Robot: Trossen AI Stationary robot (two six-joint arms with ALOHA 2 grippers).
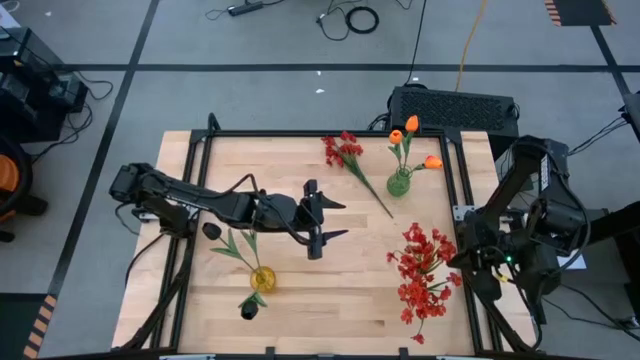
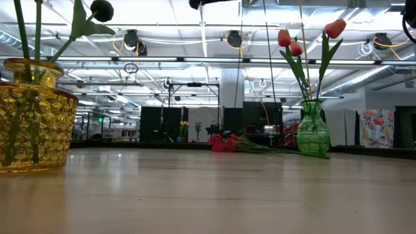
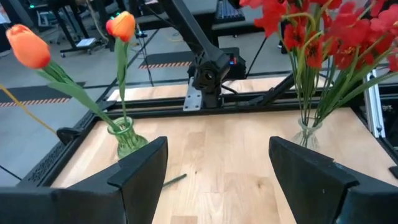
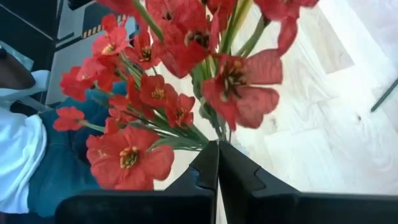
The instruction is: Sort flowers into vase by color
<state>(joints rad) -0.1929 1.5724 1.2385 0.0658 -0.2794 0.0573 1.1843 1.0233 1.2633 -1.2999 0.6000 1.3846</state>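
- Wooden table (image 1: pixel 330 290), light butcher-block top bounded by a black metal frame (image 1: pixel 300 133); grey floor with dark tape lines and cables surrounds it.
- Open room: the central strip of tabletop between the left gripper (image 1: pixel 322 222) and the red bunch is bare; the near centre edge is also bare.
- Left gripper, over mid-table, jaws spread wide and holding nothing; in the left wrist view its two dark fingers (image 3: pixel 140 171) stand well apart with bare wood between them.
- Right gripper (image 4: pixel 217 168), at the table's right edge beside the red bunch; fingers pressed together, nothing seen between them.
- Vases, three: yellow glass vase (image 1: pixel 262 278) near the front left; green glass vase (image 1: pixel 398 183) near the back right; clear glass vase (image 3: pixel 306 134) at the right.
- Black tulip-like flowers, two, in the yellow vase: one bloom (image 1: pixel 212 230) leaning toward the left arm, one bloom (image 1: pixel 248 310) hanging toward the front edge.
- Orange tulip-like flowers (image 1: pixel 411 126), three blooms, upright in the green vase.
- Red cluster bunch (image 1: pixel 422 268), standing in the clear vase; stem count cannot be told.
- Loose red cluster flower (image 1: pixel 345 152), one, lying flat on the wood at the back centre, its stem running toward the green vase.
- Low view: large hall behind, with ceiling lights and dark equipment racks.
- Right wrist view: a person in blue trousers and white top (image 4: pixel 25 155) beyond the table edge.
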